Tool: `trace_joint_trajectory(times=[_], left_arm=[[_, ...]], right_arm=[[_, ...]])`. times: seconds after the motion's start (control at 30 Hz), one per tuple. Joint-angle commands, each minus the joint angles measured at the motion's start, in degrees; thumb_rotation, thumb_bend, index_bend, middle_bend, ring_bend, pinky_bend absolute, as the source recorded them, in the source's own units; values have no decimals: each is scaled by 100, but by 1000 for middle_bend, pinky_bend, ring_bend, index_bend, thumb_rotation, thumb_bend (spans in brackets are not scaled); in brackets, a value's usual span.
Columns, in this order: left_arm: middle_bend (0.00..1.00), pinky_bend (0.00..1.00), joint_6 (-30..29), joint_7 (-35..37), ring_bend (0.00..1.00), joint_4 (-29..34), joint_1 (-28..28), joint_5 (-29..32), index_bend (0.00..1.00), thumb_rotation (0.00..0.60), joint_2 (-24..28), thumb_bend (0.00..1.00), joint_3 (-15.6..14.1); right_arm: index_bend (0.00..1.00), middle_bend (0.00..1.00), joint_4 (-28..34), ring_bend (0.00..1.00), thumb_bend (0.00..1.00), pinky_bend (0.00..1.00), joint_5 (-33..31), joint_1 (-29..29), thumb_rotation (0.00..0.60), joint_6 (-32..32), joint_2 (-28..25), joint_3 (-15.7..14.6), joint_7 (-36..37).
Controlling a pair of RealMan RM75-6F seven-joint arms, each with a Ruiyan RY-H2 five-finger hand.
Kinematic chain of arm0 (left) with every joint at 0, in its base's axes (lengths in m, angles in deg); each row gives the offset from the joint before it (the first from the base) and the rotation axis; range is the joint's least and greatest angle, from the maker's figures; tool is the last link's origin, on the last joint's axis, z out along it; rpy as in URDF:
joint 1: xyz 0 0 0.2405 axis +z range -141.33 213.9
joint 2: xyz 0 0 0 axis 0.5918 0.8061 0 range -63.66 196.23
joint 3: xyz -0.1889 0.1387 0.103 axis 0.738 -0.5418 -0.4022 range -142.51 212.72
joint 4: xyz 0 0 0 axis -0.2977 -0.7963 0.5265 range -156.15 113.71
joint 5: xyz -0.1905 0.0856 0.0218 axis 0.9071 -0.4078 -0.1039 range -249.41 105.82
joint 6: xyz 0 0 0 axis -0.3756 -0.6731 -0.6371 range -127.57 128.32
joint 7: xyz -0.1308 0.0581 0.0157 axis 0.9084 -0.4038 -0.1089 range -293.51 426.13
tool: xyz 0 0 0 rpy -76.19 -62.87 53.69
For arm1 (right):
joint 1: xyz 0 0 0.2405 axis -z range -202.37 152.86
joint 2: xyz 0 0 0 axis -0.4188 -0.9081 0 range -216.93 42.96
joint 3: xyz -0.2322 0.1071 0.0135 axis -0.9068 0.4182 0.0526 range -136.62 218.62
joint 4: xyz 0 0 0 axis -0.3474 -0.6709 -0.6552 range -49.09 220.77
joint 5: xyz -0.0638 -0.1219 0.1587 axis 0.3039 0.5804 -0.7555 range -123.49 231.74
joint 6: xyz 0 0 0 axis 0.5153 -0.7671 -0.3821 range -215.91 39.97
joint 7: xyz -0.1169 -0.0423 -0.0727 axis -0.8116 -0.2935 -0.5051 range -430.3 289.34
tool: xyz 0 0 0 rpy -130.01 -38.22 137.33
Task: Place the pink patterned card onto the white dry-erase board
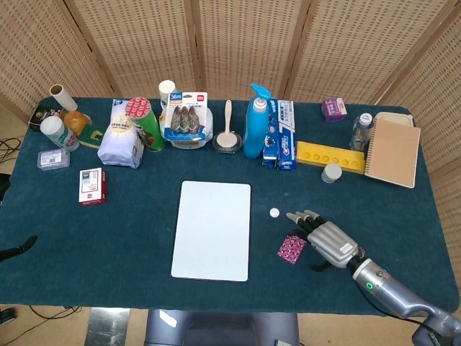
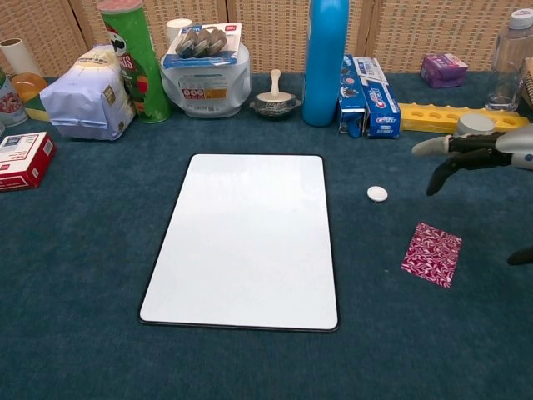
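The pink patterned card (image 1: pixel 290 249) (image 2: pixel 431 254) lies flat on the blue cloth, to the right of the white dry-erase board (image 1: pixel 212 230) (image 2: pixel 246 237), which has nothing on it. My right hand (image 1: pixel 325 239) (image 2: pixel 479 150) hovers just over the card's right side with its fingers spread and nothing in them. In the chest view its fingertips (image 2: pixel 425 148) hang above the card without touching it. Of my left hand only a dark tip (image 1: pixel 19 249) shows at the table's left edge.
A small white disc (image 1: pixel 274 213) (image 2: pixel 377 193) lies between board and card. Along the back stand a chips can (image 1: pixel 146 122), a blue bottle (image 1: pixel 254 130), a toothpaste box (image 1: pixel 281 137), a yellow block (image 1: pixel 330 156) and a notebook (image 1: pixel 392 150). A red box (image 1: pixel 92 186) sits at left.
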Motion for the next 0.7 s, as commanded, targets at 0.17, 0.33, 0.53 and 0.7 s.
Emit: trace_joint_trajectory(times=[0.17, 0.33, 0.53, 0.7], left_arm=[[0, 93, 52, -154, 0, 24, -41, 71, 0, 600, -44, 118, 17], [0, 93, 77, -230, 0, 50, -66, 145, 0, 600, -70, 118, 43], [0, 93, 89, -292, 0, 64, -79, 193, 0, 600, -89, 118, 56], [0, 93, 97, -309, 0, 68, -85, 205, 0, 600, -95, 118, 58]], right_arm=[[253, 7, -462, 0, 168, 0, 56, -298, 600, 145, 442, -32, -154], [259, 8, -830, 0, 181, 0, 201, -423, 600, 43, 711, -103, -224], [268, 7, -1248, 0, 184, 2, 249, -561, 600, 23, 1000, -191, -276], [268, 7, -1473, 0, 184, 19, 329, -603, 600, -154, 1146, -232, -429]])
